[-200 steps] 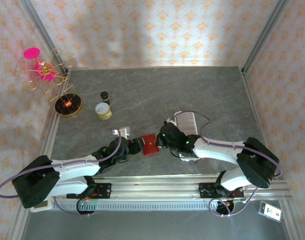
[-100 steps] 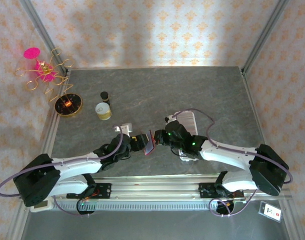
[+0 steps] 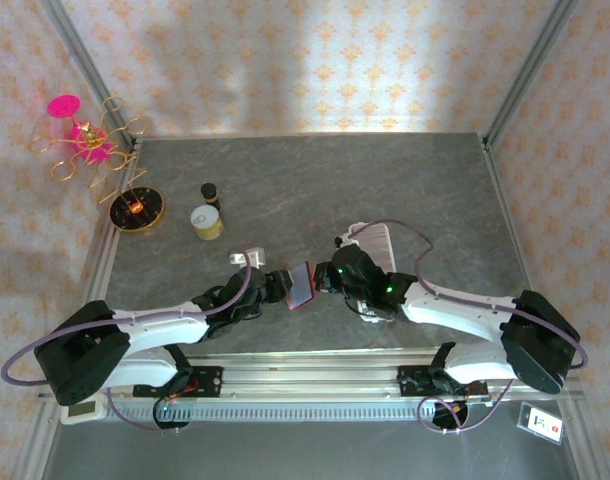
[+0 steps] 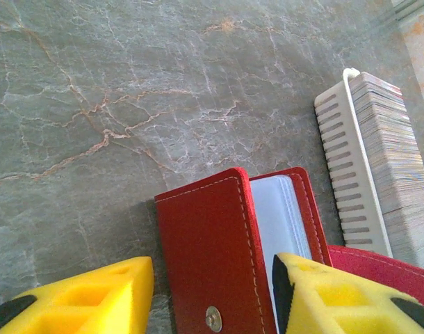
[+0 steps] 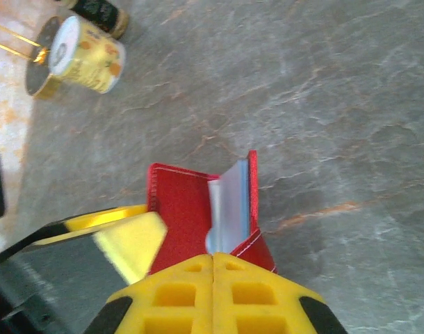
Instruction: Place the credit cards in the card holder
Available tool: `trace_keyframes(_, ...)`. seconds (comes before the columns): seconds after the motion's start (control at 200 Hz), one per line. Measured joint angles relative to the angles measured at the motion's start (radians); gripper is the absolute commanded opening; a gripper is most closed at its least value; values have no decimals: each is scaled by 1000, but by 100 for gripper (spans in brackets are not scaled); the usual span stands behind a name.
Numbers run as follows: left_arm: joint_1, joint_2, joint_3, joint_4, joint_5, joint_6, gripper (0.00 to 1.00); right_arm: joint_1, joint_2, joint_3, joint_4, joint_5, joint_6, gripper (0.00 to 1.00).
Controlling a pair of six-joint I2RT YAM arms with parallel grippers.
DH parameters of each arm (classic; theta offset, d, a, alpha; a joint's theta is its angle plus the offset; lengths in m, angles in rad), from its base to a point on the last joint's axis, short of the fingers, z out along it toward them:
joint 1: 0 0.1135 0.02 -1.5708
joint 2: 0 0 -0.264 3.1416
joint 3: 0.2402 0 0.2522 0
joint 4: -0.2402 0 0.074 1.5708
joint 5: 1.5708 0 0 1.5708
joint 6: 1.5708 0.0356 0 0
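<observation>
Card holder [image 5: 178,202] clamped at its edge by tight-closed right pincer [image 5: 213,259], left pincer [image 4: 212,275] parted halfway, astride its cover

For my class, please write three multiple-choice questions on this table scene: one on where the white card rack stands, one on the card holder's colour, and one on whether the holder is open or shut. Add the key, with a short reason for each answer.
1. Where does the white card rack stand?
A) in the far left corner
B) at the near edge, between the arm bases
C) to the right of the card holder, a little farther back

2. What colour is the card holder's outside?
A) red
B) blue
C) black

3. What state is the card holder in?
A) snapped shut
B) open, with its pale inside showing
C) lying under the rack

Key:
1 C, because the top view shows the rack right of the holder and beyond it.
2 A, because both wrist views show red covers with pale stitching.
3 B, because the covers stand apart with pale pockets between them.
</observation>
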Motion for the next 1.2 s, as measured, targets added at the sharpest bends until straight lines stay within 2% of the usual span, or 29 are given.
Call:
trace_keyframes(0.245,2,-30,-30,-8,-28,-12,37,0,21,-25,-43,57,27,0)
trace_keyframes(0.315,8,-41,-41,-14,-32,-13,31,0,22,-26,-55,72,34,0)
trace_keyframes(0.776,64,-61,-151,7,-21,-14,26,0,103,-24,-138,130,56,0)
trace_keyframes(0.891,66,-61,-178,35,10,-12,24,0,111,1,-172,135,47,22)
trace_keyframes(1.001,66,-61,-179,59,34,-11,24,0,109,50,-215,145,34,38)
trace_keyframes(1.056,66,-61,-179,66,41,-11,24,0,103,76,-233,148,19,41)
trace_keyframes(1.201,66,-66,-183,86,60,-11,24,1,64,134,-271,143,-2,40)
